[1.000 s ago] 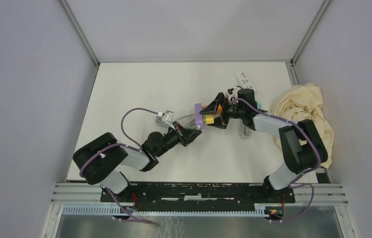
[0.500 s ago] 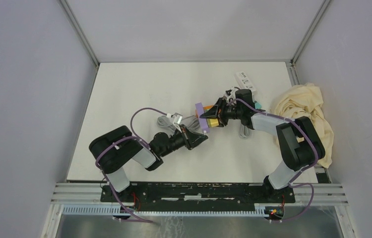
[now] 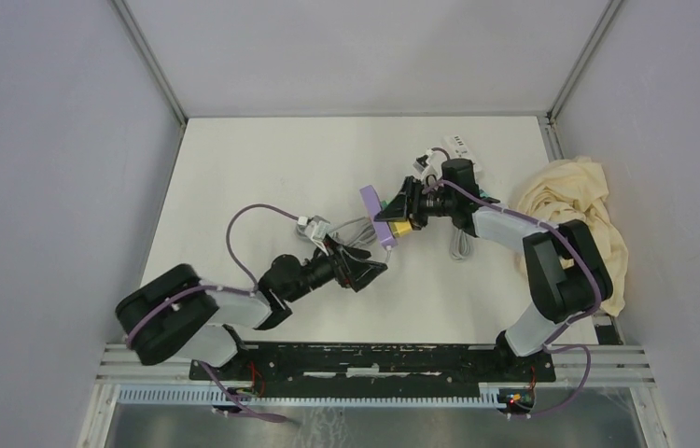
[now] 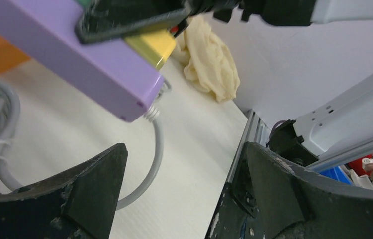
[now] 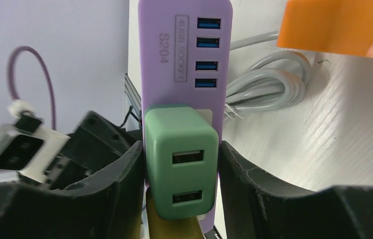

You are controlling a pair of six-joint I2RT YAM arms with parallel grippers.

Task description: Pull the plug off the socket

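Note:
The purple socket strip (image 5: 184,59) hangs tilted above the table, also seen as the socket strip (image 3: 371,207) in the top view. A green plug (image 5: 182,159) with two USB ports sits in its face, and my right gripper (image 5: 180,174) is shut on the strip's sides. Below it is a yellow plug (image 5: 167,226); an orange one (image 5: 333,25) shows at the upper right. My left gripper (image 4: 184,189) stands open and empty just below the strip (image 4: 65,55), touching nothing. The strip's grey cable (image 4: 157,149) loops down to the table.
A cream cloth (image 3: 570,215) lies bunched at the right edge. A white power strip (image 3: 461,149) rests at the back right, with a grey cord (image 3: 461,245) nearby. The coiled grey cable (image 3: 351,229) lies between the arms. The rail (image 3: 374,359) runs along the near edge.
My left gripper has opened, let go and drawn back toward me. My right gripper has shut on the strip and now carries it, a little farther back.

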